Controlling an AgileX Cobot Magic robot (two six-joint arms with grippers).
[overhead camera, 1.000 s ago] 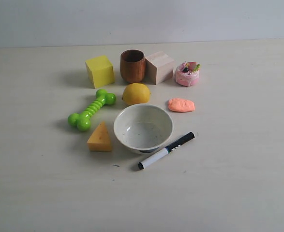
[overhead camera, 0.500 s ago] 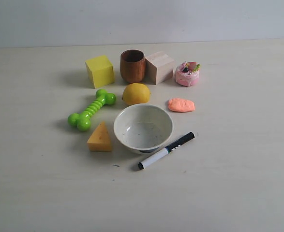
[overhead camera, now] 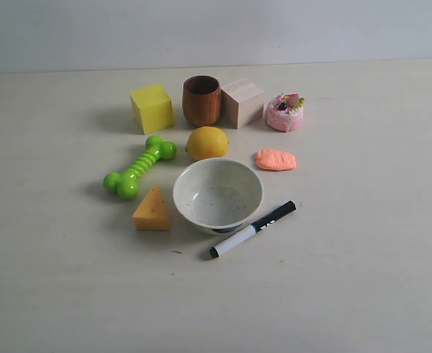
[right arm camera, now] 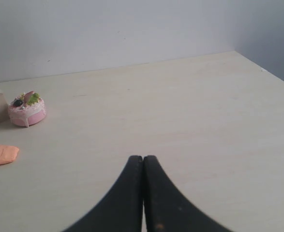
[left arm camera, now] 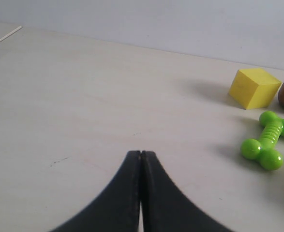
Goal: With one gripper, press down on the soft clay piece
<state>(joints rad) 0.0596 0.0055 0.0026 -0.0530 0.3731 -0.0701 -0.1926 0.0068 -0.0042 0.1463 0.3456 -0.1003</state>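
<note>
Both left gripper (left arm camera: 141, 153) and right gripper (right arm camera: 142, 158) have jaws together, empty. The clay (overhead camera: 276, 159) looks soft and light; press its flat middle.

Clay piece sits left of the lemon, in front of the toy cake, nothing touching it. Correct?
No. The exterior view shows the soft clay piece right of the lemon, not left. It is in front of the toy cake, nothing touching it.
</note>
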